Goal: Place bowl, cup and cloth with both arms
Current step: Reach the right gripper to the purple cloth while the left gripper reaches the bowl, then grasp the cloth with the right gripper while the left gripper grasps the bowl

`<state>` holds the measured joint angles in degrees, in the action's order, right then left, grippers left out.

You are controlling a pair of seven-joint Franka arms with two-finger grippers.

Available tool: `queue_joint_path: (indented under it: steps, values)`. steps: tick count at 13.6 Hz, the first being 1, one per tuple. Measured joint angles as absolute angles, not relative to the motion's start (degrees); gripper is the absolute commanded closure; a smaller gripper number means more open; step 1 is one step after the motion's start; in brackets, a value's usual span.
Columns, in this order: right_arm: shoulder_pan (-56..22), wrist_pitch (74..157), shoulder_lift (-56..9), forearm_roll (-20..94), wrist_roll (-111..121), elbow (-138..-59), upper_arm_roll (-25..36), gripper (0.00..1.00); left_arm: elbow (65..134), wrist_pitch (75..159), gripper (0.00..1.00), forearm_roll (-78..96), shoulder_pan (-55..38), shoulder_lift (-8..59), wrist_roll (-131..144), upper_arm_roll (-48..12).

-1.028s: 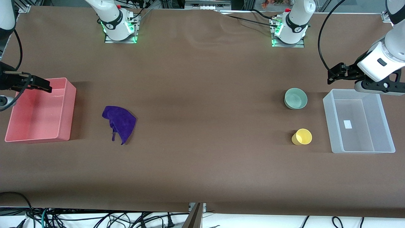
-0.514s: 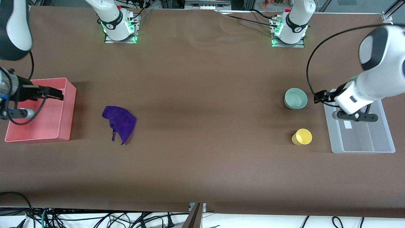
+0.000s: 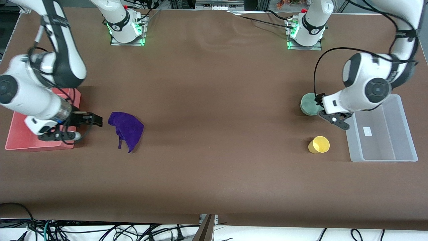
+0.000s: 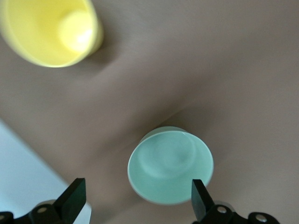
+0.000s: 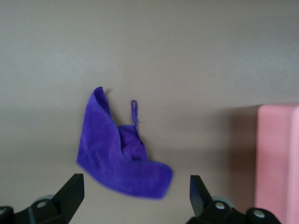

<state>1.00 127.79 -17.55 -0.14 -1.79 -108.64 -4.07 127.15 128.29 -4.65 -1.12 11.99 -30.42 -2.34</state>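
Robotics lab, test bench setup. Two white arm bases (image 3: pixel 125 25) with green status lights bolted on metal plates along far edge of table (image 3: pixel 214 174) under plain brown cover. Aluminium framing (image 3: pixel 214 4) visible at far edge. Loose black cables (image 3: pixel 100 231) tangled on floor at near edge. Sparse props only: pink bin (image 3: pixel 20 134) at right arm's end, clear bin (image 3: pixel 384 134) at left arm's end.
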Motion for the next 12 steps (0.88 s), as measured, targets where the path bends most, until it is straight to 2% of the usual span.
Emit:
queue_joint_path:
  steps: [1,2,4,5,7,9,11,12]
  values:
    - [1.01,133.24,-17.68,-0.14,-1.97,-112.63,-4.07,0.00,131.74,134.47,0.53,-5.32,-1.11,12.03,-32.70,-2.35]
    - [1.02,138.18,-17.82,-0.14,-2.06,-116.30,-4.06,0.00,135.18,138.86,0.59,-6.85,-1.11,12.11,-34.70,-2.36]
    - [1.01,147.28,-18.37,-0.14,-2.14,-122.16,-4.15,0.00,137.67,142.21,0.58,-8.76,-1.09,12.29,-37.69,-2.36]
    - [1.00,151.04,-18.91,-0.14,-2.15,-124.11,-4.46,0.00,137.74,143.55,0.54,-9.35,-1.08,12.54,-38.56,-2.36]
    - [0.93,156.68,-20.37,-0.13,-2.30,-126.10,-5.12,0.00,137.71,147.37,0.52,-12.42,-0.84,13.82,-39.29,-2.35]
    - [0.72,162.01,-22.46,-0.13,-2.32,-127.07,-5.23,0.00,137.39,149.09,0.41,-16.93,-0.11,14.64,-39.34,-2.35]
    - [0.37,166.48,-24.81,-0.13,-2.32,-127.46,-5.26,0.01,137.04,149.26,0.39,-18.00,0.39,14.69,-39.58,-2.34]
    - [0.08,167.95,-25.67,-0.13,-2.32,-127.46,-5.27,0.29,136.83,149.26,0.40,-18.01,0.50,14.65,-39.80,-2.34]
